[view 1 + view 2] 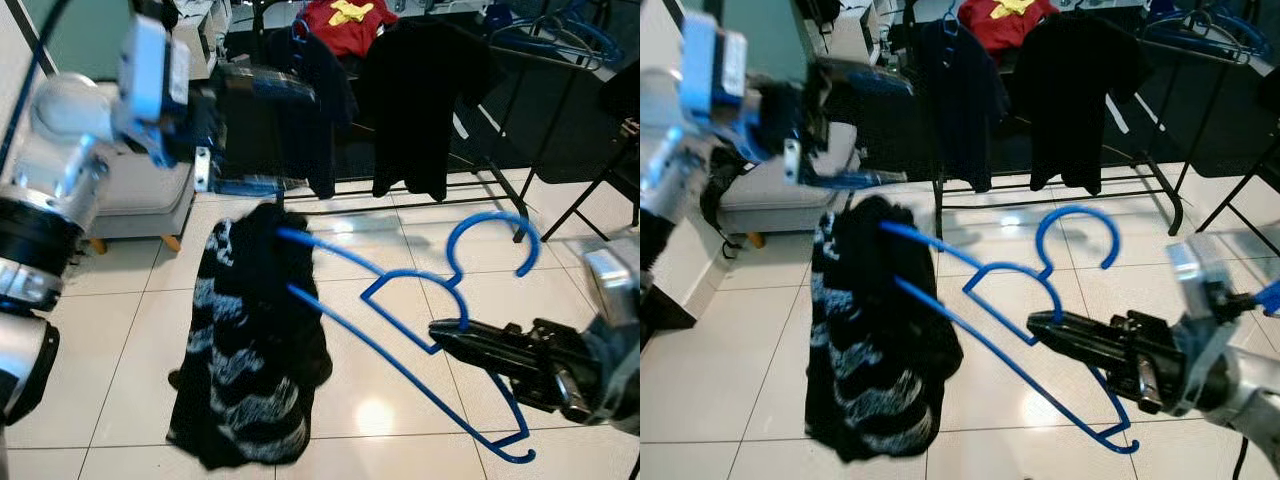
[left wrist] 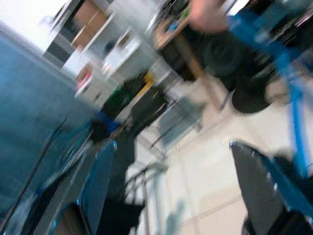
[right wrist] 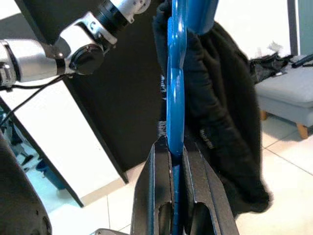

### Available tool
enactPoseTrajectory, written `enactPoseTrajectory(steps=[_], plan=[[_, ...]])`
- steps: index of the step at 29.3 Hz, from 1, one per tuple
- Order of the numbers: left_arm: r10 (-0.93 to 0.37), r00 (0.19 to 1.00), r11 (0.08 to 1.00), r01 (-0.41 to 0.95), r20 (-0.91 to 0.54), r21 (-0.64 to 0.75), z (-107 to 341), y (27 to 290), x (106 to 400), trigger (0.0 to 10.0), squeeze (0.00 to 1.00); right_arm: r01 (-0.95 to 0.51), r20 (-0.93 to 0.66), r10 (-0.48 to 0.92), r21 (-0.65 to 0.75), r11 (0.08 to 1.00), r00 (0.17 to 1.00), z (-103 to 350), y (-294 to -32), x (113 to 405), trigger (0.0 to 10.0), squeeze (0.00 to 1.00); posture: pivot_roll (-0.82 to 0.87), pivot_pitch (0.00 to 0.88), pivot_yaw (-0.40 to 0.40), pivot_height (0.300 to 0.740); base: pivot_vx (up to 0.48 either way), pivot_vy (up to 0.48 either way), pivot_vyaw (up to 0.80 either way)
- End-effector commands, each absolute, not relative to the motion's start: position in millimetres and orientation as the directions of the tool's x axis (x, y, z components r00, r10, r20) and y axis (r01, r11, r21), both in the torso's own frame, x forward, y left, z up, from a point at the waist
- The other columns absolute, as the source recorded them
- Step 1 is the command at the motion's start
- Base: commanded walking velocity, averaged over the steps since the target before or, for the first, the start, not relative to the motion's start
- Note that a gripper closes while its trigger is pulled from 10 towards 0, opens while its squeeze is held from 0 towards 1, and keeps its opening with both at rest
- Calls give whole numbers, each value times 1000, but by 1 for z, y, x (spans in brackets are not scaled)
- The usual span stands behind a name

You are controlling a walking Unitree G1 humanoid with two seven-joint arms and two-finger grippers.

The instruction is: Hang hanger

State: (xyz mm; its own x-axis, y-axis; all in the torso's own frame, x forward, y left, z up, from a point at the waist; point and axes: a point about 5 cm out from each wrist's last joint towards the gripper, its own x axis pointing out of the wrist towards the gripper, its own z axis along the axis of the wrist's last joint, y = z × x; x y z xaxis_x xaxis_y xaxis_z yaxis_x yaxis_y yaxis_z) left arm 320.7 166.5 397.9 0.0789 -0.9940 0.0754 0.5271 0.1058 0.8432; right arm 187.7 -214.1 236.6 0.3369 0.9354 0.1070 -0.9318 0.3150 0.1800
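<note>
Right claw (image 1: 1040, 328) clenched on the blue hanger (image 1: 420, 290) near its neck; a black patterned garment (image 1: 250, 340) drapes its far end. Left claw (image 1: 255, 85) raised nearby, state indeterminable. Recommendation: keep hook upright approaching the clothes rack (image 1: 500, 195).

The garment (image 1: 250, 350) hides the hanger's (image 1: 420, 300) far end. The left wrist view is blurred; the left gripper's fingers cannot be made out.
</note>
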Motion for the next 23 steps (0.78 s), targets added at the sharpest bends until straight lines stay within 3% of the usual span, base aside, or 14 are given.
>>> enactPoseTrajectory(steps=[1, 5, 12, 19, 23], plan=[[-985, 119, 167, 503, 123, 848, 417, 190, 315, 10000, 0, -946, 143, 941, 151, 286, 307, 244, -213, 180, 10000, 0, -56, 131, 95, 740, 0, 0, 0], [-983, 112, 182, 518, 145, 836, 425, 200, 311, 10000, 0, -945, 140, 940, 155, 289, 311, 244, -214, 178, 10000, 0, -56, 131, 96, 740, 0, 0, 0], [-986, 169, 114, 642, 4, 758, 406, 227, 316, 10000, 0, -945, 149, 937, 136, 298, 316, 250, -216, 178, 10000, 0, -56, 132, 98, 740, 0, 0, 0], [-988, 150, 130, 758, 23, 639, 372, 236, 323, 10000, 0, -940, 176, 924, 108, 324, 338, 260, -222, 178, 10000, 0, -58, 136, 98, 740, 0, 0, 0], [-983, 146, 183, 827, 110, 532, 338, 238, 323, 10000, 0, -933, 191, 914, 95, 347, 359, 264, -226, 175, 10000, 0, -64, 142, 100, 740, 0, 0, 0]])
